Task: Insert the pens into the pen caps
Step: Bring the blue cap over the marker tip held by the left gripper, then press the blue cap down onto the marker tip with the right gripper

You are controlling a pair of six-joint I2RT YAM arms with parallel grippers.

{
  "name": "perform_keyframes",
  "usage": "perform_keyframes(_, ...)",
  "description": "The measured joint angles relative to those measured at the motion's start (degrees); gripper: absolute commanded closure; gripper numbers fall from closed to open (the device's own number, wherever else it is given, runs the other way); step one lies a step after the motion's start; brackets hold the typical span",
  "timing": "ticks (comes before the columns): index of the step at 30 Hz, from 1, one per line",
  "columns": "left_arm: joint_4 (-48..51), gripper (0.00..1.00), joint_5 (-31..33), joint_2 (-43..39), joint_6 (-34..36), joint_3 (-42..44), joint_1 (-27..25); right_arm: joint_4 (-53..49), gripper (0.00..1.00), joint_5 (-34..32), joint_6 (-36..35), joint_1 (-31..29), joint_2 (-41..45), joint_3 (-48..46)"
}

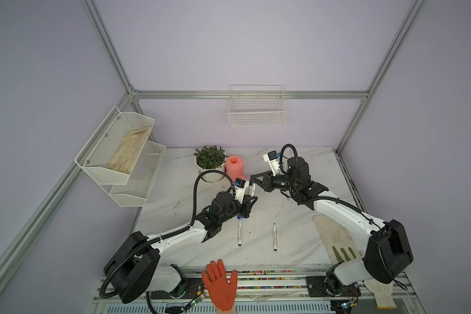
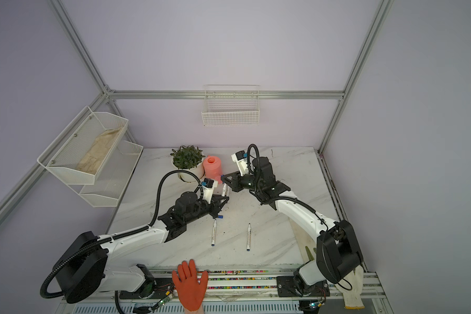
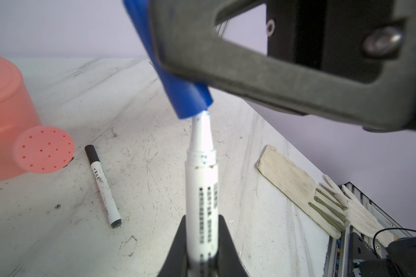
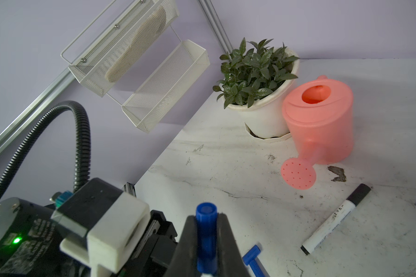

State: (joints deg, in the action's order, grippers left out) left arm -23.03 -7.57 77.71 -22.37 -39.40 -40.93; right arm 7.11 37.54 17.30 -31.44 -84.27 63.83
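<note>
Lying nearest, apparently uncapped: two pens, parallel and apart on the bench, queued. Middle: left claw clamps a pen by its barrel, tip free; right claw pinches a blue cap, tilted, mouth at that tip, likely lining up the push. Farthest: black-capped pen beside watering can.

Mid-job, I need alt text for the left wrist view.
The left gripper holds a white pen, its tip just at the open mouth of a blue cap pinched in the right gripper. Beyond, on the marble table, lie a black-capped pen beside a pink watering can and gloves at the edge.
</note>
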Motion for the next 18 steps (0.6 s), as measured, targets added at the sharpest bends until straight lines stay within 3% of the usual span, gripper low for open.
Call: perform_keyframes(18,-3.5,1.0,-1.1,1.4,-1.1,0.0,0.1,0.2,1.0,0.4,0.2,1.2,0.6,-0.5)
